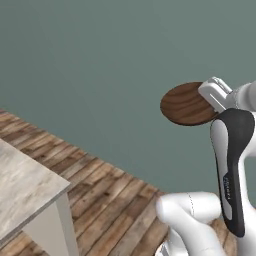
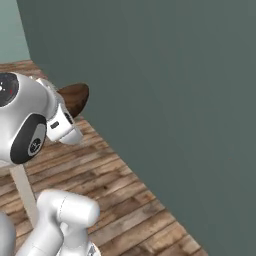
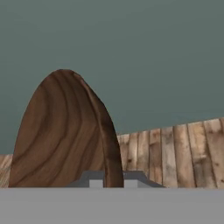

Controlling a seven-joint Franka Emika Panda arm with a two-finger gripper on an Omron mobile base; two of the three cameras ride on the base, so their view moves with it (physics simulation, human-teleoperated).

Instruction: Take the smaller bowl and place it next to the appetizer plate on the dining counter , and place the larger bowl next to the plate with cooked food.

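Note:
The smaller bowl (image 1: 186, 104), dark brown wood with clear grain, hangs in the air in front of the teal wall, tipped on its side. My gripper (image 1: 209, 101) is shut on its right rim. From the other side the smaller bowl (image 2: 76, 97) juts out past the white hand, with the gripper (image 2: 69, 109) clamped on its edge. In the hand view the smaller bowl (image 3: 65, 135) stands edge-on, and its rim runs down between the fingertips of my gripper (image 3: 114, 183). The larger bowl, the appetizer plate and the plate with cooked food are out of view.
A corner of the beige marble-look dining counter (image 1: 25, 185) juts in at the lower left, on a pale leg (image 2: 22, 190). A plain teal wall (image 1: 100, 60) stands close ahead. Wooden plank floor (image 2: 125, 200) runs along its foot.

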